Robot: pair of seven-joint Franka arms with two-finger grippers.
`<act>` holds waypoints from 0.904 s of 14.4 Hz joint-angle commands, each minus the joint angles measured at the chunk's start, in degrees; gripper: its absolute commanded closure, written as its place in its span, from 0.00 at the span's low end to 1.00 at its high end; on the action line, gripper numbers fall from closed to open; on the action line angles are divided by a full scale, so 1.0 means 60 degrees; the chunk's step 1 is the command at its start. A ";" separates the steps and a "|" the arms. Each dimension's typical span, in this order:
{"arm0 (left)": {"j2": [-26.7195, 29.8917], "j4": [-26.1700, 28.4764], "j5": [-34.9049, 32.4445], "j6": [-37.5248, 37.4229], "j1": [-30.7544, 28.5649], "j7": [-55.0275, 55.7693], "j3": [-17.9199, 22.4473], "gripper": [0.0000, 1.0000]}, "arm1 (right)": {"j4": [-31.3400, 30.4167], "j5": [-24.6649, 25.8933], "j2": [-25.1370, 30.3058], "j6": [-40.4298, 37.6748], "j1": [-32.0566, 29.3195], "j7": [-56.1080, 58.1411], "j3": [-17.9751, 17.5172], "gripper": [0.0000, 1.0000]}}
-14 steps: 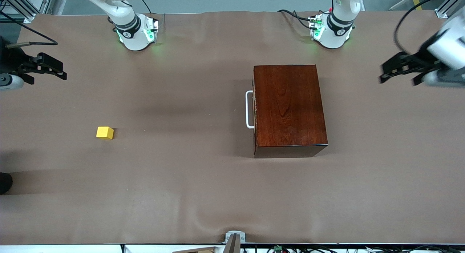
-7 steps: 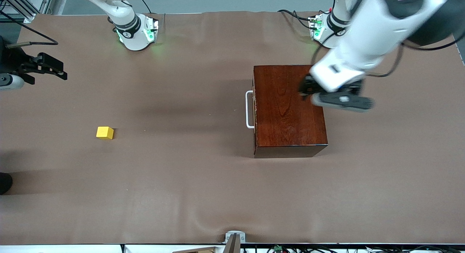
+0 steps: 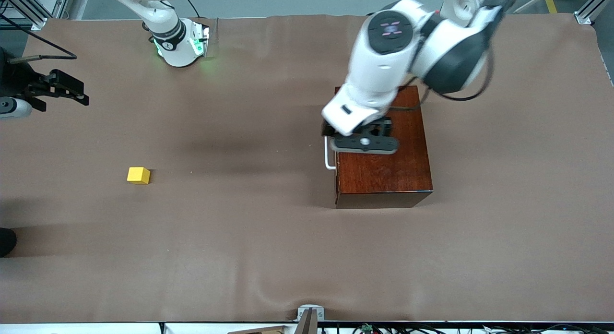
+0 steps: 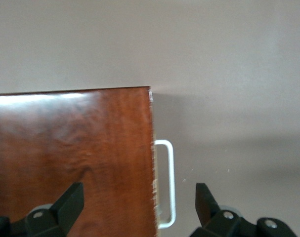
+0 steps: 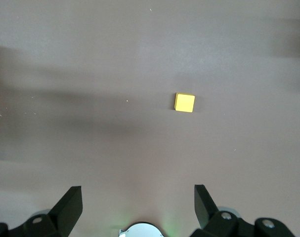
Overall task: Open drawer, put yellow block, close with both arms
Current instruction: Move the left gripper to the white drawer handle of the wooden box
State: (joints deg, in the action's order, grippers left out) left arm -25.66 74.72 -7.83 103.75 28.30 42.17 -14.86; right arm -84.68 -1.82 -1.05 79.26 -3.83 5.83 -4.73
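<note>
White arms (image 3: 383,60), dark joint bands, black fingers (image 4: 70,202)
</note>
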 commanded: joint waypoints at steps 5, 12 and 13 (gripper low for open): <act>-0.2297 -0.1393 -0.0452 0.0812 0.4022 0.1306 0.3379 0.00 | -0.0155 -0.0093 0.0204 0.0047 -0.0005 -0.0108 0.0012 0.00; -0.3046 -0.1320 -0.0847 0.0054 0.4965 0.1776 0.3986 0.00 | -0.0126 -0.0063 0.0189 0.0047 -0.0049 -0.0093 0.0026 0.00; -0.3119 -0.1305 -0.0848 -0.0064 0.4980 0.1790 0.3986 0.00 | -0.0126 -0.0049 0.0189 0.0047 -0.0079 -0.0093 0.0027 0.00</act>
State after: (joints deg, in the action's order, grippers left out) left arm -42.95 68.91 -11.10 106.17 57.33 52.61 8.37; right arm -84.67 -1.82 -1.05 79.29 -3.85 5.83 -4.62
